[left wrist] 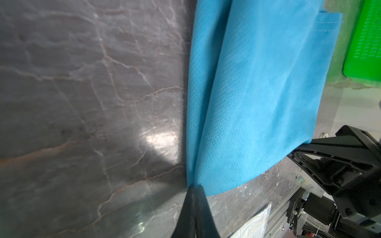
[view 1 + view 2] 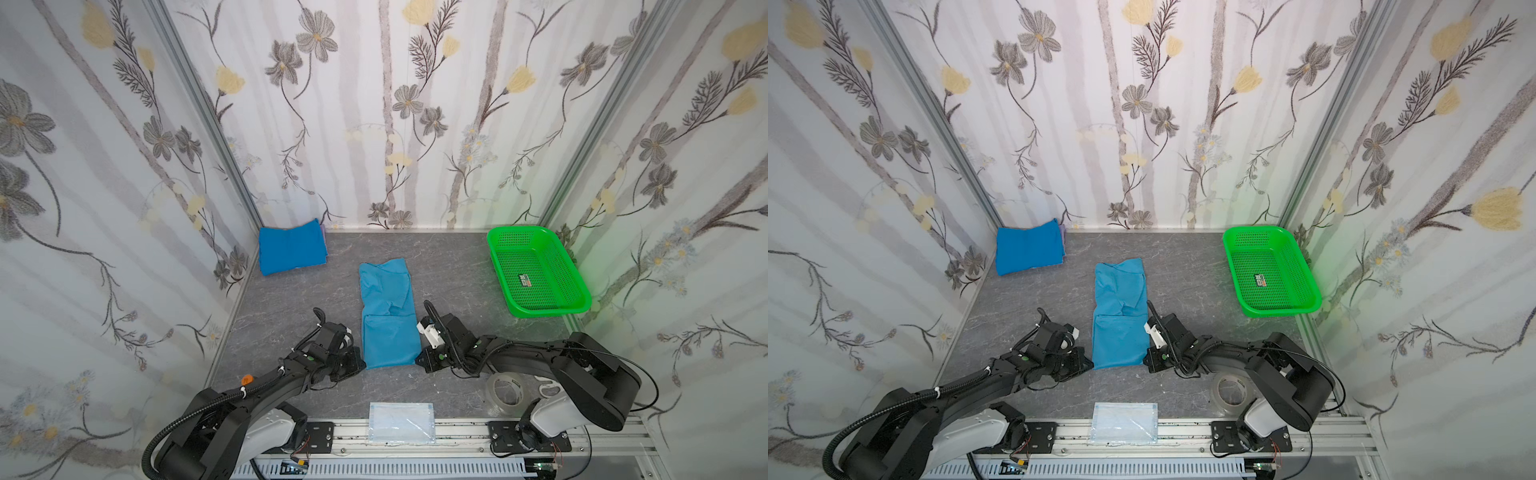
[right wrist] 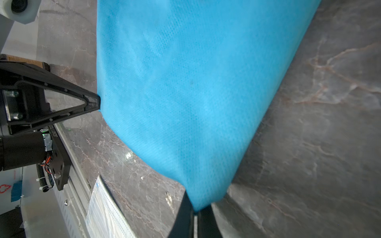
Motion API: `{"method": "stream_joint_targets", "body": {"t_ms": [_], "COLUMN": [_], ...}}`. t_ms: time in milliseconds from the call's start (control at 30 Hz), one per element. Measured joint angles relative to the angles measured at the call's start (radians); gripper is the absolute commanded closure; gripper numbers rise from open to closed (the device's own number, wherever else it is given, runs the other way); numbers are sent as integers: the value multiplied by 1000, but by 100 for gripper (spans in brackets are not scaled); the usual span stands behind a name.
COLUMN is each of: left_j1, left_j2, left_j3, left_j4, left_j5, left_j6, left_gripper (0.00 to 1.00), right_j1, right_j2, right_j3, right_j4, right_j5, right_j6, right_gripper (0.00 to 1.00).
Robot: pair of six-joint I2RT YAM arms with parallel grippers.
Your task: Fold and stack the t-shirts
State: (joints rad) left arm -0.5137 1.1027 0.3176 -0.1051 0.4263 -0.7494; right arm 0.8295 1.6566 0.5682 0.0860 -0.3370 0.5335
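Observation:
A lighter teal-blue t-shirt lies in the middle of the table, folded lengthwise into a long strip. A deeper blue t-shirt sits folded at the back left corner. My left gripper is shut on the strip's near left corner. My right gripper is shut on its near right corner. Both wrist views show that near hem pinched and slightly raised off the table. Each wrist view also shows the opposite gripper at its corner.
A green perforated basket stands at the back right. A pale packet of face masks lies on the front rail, and a clear tape roll sits by the right arm's base. Papered walls close in three sides.

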Motion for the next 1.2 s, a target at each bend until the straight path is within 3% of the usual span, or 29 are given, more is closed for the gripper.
{"method": "stream_joint_targets", "body": {"t_ms": [267, 433, 567, 700, 833, 1033, 1200], "left_j1": [-19, -41, -44, -42, -8, 74, 115], "left_j2": [-134, -259, -260, -158, -28, 218, 418], "left_j3": [14, 88, 171, 277, 413, 660, 842], "left_j4": [-117, -225, -270, -288, -306, -317, -302], "left_j5": [5, 4, 4, 3, -12, -17, 22], "left_j6": [-7, -19, -26, -14, 16, 77, 128], "left_gripper": [100, 100, 100, 100, 100, 100, 100], "right_j1": [68, 95, 82, 11, -133, -298, -361], "right_j2": [-106, -205, -239, -240, -216, 4, 159], "right_j3": [-8, 37, 120, 211, 304, 511, 671], "right_j4": [-118, -226, -297, -369, -410, -461, -506], "right_j5": [-6, -27, -41, -67, -102, -174, -214], "right_j6": [1, 5, 4, -4, -30, -116, -163], "right_gripper": [100, 100, 100, 100, 100, 100, 100]}}
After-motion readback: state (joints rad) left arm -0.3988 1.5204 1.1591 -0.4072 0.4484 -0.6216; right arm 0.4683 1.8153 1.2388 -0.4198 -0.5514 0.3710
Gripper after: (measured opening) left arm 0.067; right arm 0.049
